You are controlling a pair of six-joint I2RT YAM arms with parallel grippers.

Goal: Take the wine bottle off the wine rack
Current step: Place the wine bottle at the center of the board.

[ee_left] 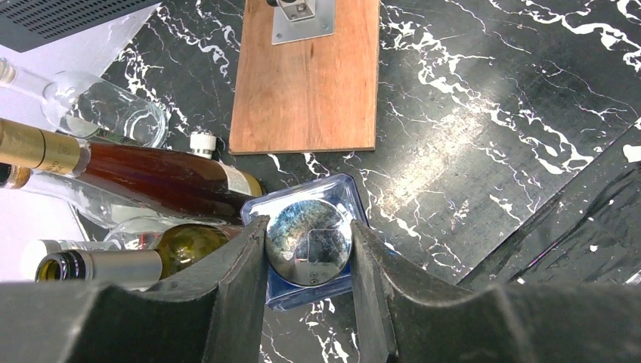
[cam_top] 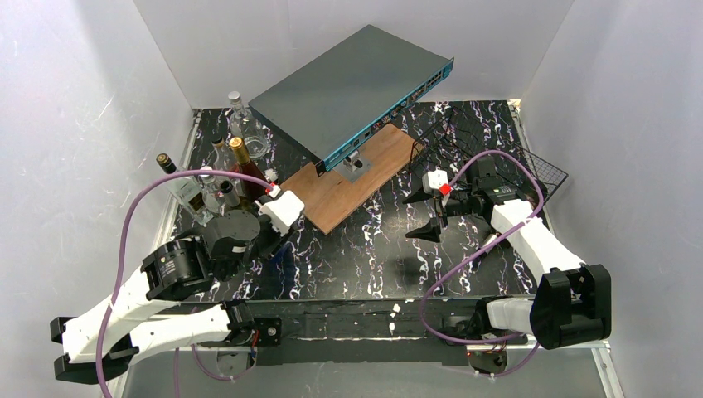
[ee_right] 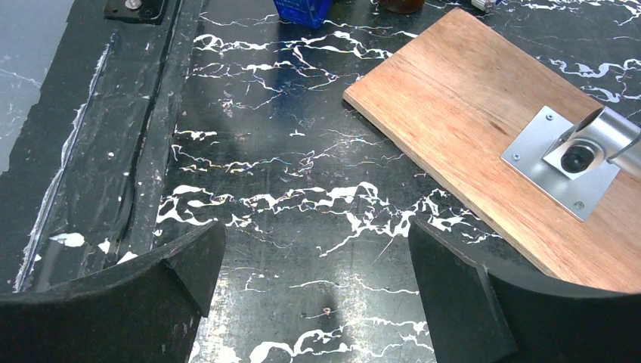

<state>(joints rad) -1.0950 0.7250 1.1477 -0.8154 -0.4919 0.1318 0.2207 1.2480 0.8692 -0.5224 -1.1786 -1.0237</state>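
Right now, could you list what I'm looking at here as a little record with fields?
Left gripper: shut on the round silver cap of a blue square glass bottle
Right gripper: open, empty, above the black marbled table
Black wire wine rack: at the table's right edge
Other bottles: clustered left of the brown wooden board

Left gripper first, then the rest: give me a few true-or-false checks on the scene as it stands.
The left gripper is shut on the silver cap of the blue bottle. True.
The right gripper holds a bottle. False: it is open and empty above the table.
The wine rack sits at the left edge. False: it is at the back right, near the right gripper.
The network switch is raised above the wooden board. True.
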